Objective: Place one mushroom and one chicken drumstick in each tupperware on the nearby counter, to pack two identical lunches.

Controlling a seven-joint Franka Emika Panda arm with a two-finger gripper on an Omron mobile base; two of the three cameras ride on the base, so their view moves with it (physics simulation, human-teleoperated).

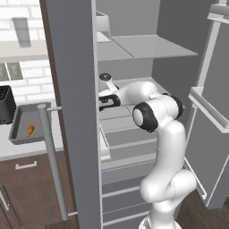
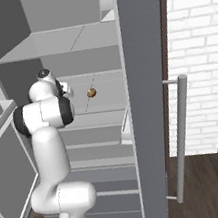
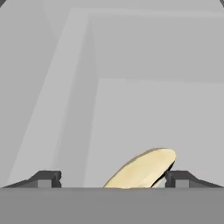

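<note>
A cream-white mushroom (image 3: pixel 144 168) lies on a grey fridge shelf, just between my fingertips and close against the right fingertip (image 3: pixel 181 177). My gripper (image 3: pixel 113 177) is open around it, reaching deep into the fridge (image 1: pixel 103 103). On the counter (image 1: pixel 27 151) at the left stands one grey tupperware (image 1: pixel 14 121) with an orange chicken drumstick (image 1: pixel 30 130) inside it.
The open fridge door (image 1: pixel 71 112) with its long bar handle (image 1: pixel 51 161) stands between the arm and the counter. A black toaster (image 1: pixel 5 105) sits to the left of the tray. Fridge shelves (image 1: pixel 147 47) lie above and below the hand; another door (image 1: pixel 210 134) hangs at the right.
</note>
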